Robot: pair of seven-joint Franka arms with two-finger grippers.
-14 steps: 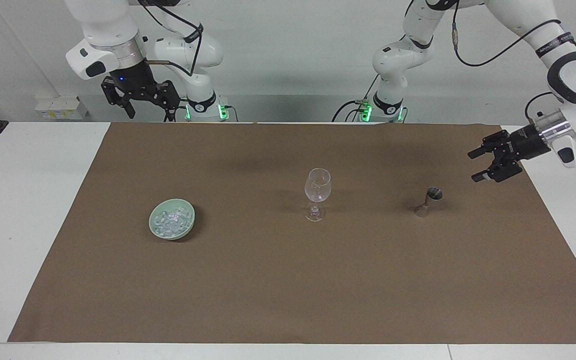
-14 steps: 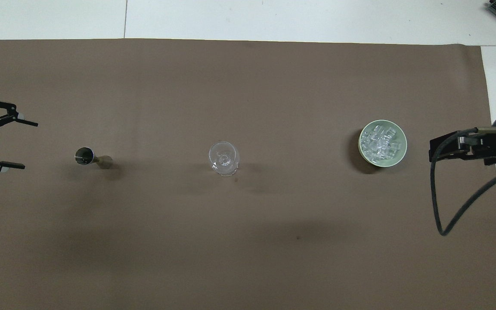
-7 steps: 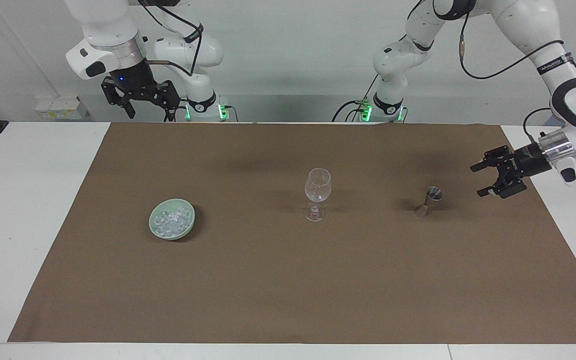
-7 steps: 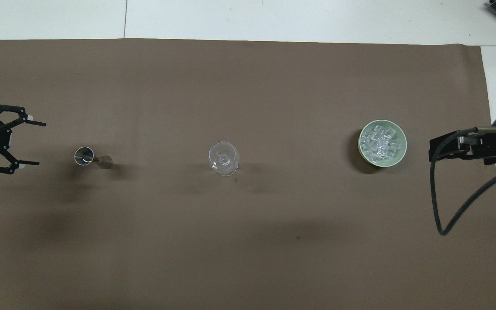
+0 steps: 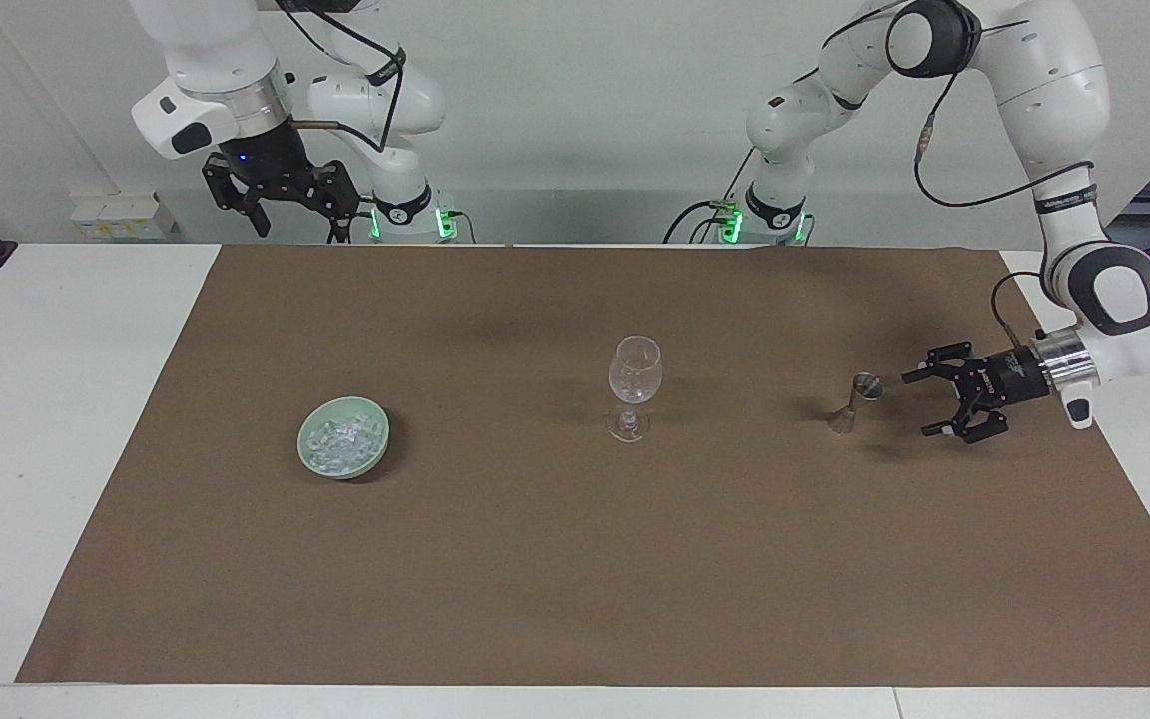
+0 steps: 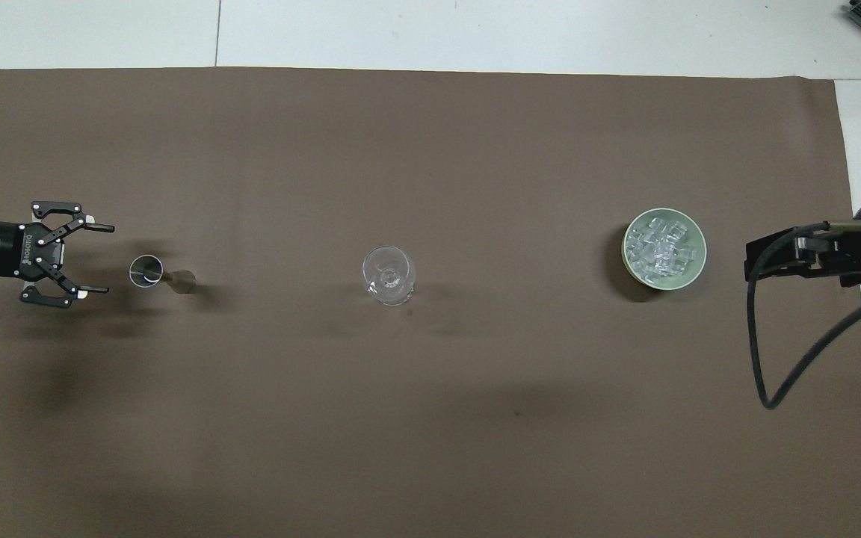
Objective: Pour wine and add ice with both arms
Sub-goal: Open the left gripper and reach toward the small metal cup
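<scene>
Left end effector (image 5: 929, 404): low over the brown mat (image 5: 575, 559) at the left arm's end of the tabletop (image 5: 66, 399), lying sideways, fingers spread wide and empty, tips pointing at the metal measuring cup (image 5: 857, 401), just beside it and not touching.
Right end effector (image 5: 281, 205): raised high at the right arm's end of the mat, waiting; fingers hanging apart, holding nothing.
Measuring cup: upright on the mat, between the left end effector and the wine glass (image 5: 633, 384), apart from both.
Wine glass: upright on its foot at the middle of the mat, looks empty.
Ice (image 5: 340, 443): small clear chunks heaped in the pale green bowl (image 5: 376, 424), none seen outside it.
Bowl: on the mat toward the right arm's end of the tabletop, well apart from the glass.
Line-up: cup, glass and bowl in one row across the mat, all about equally far from the robots.
Overhead check: left end effector (image 6: 94, 258) open just beside the cup (image 6: 148, 270); ice (image 6: 661, 245) inside the bowl (image 6: 696, 267).
</scene>
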